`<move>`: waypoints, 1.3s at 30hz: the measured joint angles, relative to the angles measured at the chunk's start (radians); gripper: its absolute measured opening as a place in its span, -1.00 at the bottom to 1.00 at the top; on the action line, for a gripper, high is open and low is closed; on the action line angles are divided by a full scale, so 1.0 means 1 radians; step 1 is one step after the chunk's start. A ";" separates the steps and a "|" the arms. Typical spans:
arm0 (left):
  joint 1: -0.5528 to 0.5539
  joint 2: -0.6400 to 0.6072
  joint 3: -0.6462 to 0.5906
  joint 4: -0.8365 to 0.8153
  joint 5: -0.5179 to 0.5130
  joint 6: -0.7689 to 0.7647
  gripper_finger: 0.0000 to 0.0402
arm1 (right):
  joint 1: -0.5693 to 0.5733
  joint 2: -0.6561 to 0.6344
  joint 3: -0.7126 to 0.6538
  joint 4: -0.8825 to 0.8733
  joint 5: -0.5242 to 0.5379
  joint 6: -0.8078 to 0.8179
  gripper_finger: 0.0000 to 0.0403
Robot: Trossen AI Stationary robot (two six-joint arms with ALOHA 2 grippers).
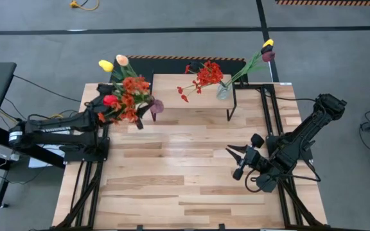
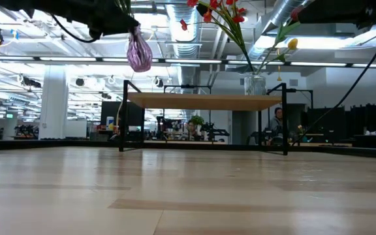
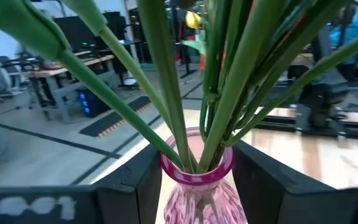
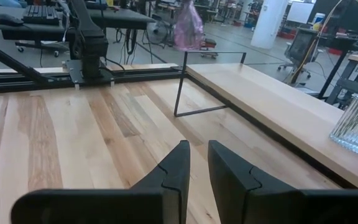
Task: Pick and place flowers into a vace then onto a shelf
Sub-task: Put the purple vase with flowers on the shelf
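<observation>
My left gripper (image 1: 148,110) is shut on a pink-purple mottled vase (image 1: 156,106) and holds it in the air at the front of the shelf's left end. Green stems fill the vase's mouth (image 3: 197,163). Above it spread the flowers: a yellow tulip (image 1: 106,65), a cream one (image 1: 122,59), a red one (image 1: 110,100) and orange-red sprays (image 1: 131,96). A clear ribbed vase (image 1: 223,91) stands on the shelf's right part, with a red spray (image 1: 205,73) and yellow (image 1: 268,43) and maroon (image 1: 268,56) tulips. My right gripper (image 1: 234,153) waits high over the table's right half, with a narrow gap between its fingers and nothing in it. My left gripper pinches the vase between its two fingers (image 3: 135,186), on the shoulder just below the rim (image 3: 174,196). The fingers come in level from the table's left side, one on each side of the vase. The vase (image 2: 139,51) is lifted well clear of the table and about upright, stems rising from it.
The shelf (image 2: 207,101) is a low light-wood top on thin black legs at the table's far middle; its left part is bare wood. Black rails run along both table sides (image 1: 272,122). The room beyond holds desks, chairs and a person (image 2: 278,117).
</observation>
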State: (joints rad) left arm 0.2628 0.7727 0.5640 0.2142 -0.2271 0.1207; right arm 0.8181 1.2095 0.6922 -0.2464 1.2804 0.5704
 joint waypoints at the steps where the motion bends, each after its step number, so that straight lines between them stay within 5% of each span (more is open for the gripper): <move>1: 0.023 0.000 0.004 0.000 0.012 0.003 -0.24 | 0.000 0.000 0.000 0.000 0.000 -0.002 -0.74; 11: 0.284 0.174 0.073 0.020 0.237 -0.007 -0.23 | 0.000 0.000 0.000 0.000 -0.001 -0.002 -0.74; 18: 0.367 0.322 0.188 0.022 0.321 0.030 -0.23 | 0.000 0.000 0.000 0.000 -0.027 0.002 -0.74; 25: 0.402 0.422 0.233 -0.001 0.327 0.058 -0.23 | 0.000 0.000 0.000 -0.002 -0.030 -0.002 -0.74; 39: 0.413 0.426 0.234 -0.021 0.323 0.079 -0.14 | 0.000 0.000 0.000 -0.008 -0.043 -0.003 -0.74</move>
State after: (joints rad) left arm 0.6762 1.1984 0.7979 0.1935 0.0963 0.1993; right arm 0.8177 1.2095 0.6922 -0.2543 1.2371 0.5674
